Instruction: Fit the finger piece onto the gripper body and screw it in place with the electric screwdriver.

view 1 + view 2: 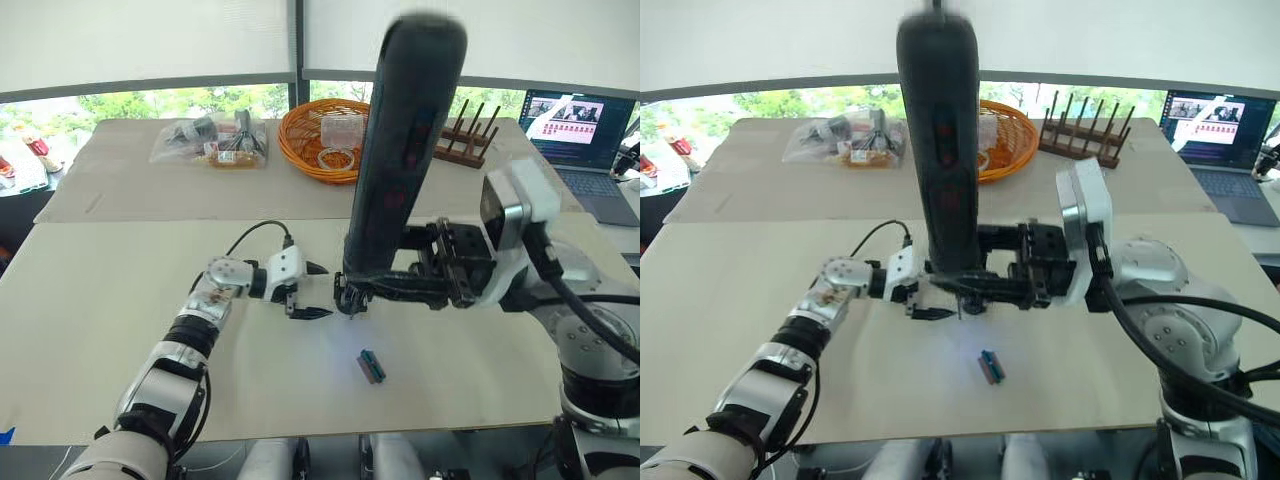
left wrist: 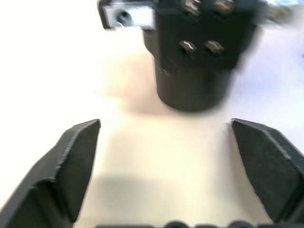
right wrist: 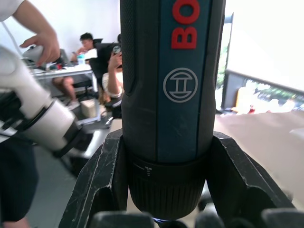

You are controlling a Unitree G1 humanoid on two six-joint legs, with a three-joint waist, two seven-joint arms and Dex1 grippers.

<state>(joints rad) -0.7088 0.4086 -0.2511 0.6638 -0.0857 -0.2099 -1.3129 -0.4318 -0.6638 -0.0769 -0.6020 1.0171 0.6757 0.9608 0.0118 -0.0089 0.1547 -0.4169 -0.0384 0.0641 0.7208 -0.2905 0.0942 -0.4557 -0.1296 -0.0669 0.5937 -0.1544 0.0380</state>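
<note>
Black electric screwdriver (image 3: 171, 95) upright, clamped between right fingers (image 3: 102, 180).

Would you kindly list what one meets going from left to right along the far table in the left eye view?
Clear plastic bag of parts → orange wicker basket → wooden peg rack → open laptop.

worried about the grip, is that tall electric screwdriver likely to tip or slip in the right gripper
Probably top-heavy: the electric screwdriver stands upright, clamped by the right gripper only near its lower end, so it may lever sideways. Its body looks rigid, and its round barrel could twist between the fingers.
</note>
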